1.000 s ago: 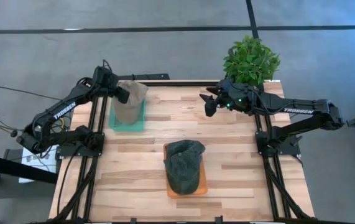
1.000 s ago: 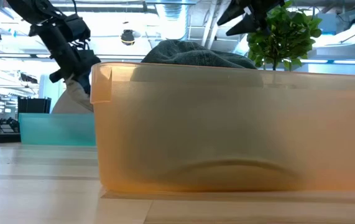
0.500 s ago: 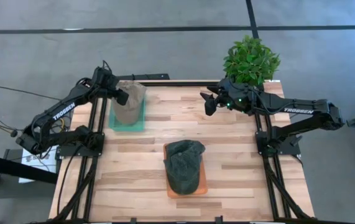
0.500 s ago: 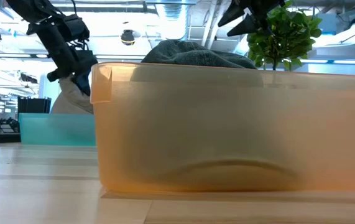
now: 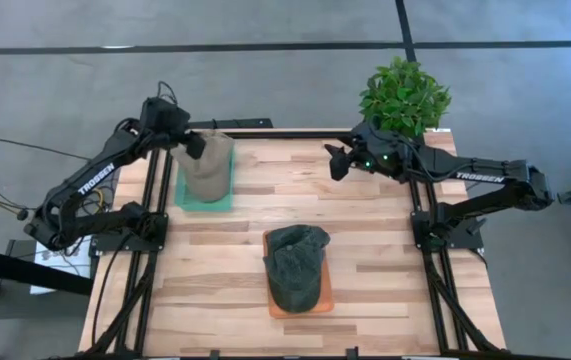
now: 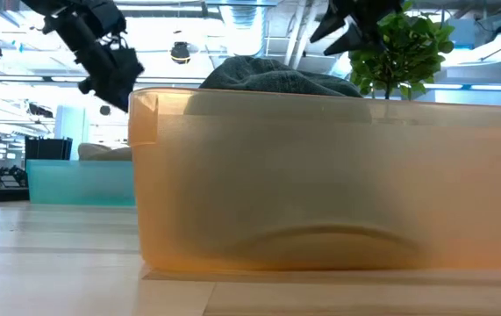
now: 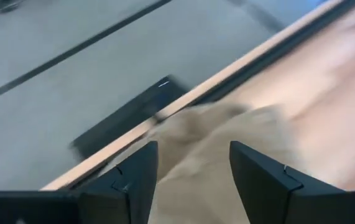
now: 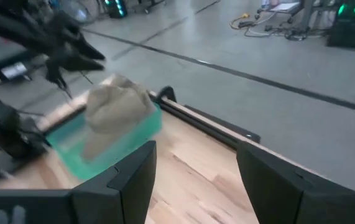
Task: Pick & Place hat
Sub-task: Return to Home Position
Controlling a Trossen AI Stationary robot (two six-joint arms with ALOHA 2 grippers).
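Note:
A tan hat (image 5: 208, 165) lies slumped in a teal bin (image 5: 205, 198) at the table's far left; in the low view only its top (image 6: 105, 152) shows above the bin wall (image 6: 75, 183). My left gripper (image 5: 197, 146) hovers open above the hat's far side, clear of it (image 6: 110, 75); its wrist view shows the hat (image 7: 214, 143) beyond the spread fingers (image 7: 193, 155). A dark green hat (image 5: 297, 265) fills an orange bin (image 6: 320, 175) near the table's middle. My right gripper (image 5: 334, 160) is open in the air over the far right (image 8: 194, 152).
A potted plant (image 5: 403, 95) stands at the table's far right corner, just behind my right arm. The orange bin (image 5: 323, 300) sits toward the near edge. Bare wood (image 5: 285, 190) lies between the two bins and along the table's left and right sides.
My left gripper has risen and drawn back toward the table's far left corner. The tan hat, which hung from it over the teal bin, no longer hangs there: it has dropped and settled low inside the bin.

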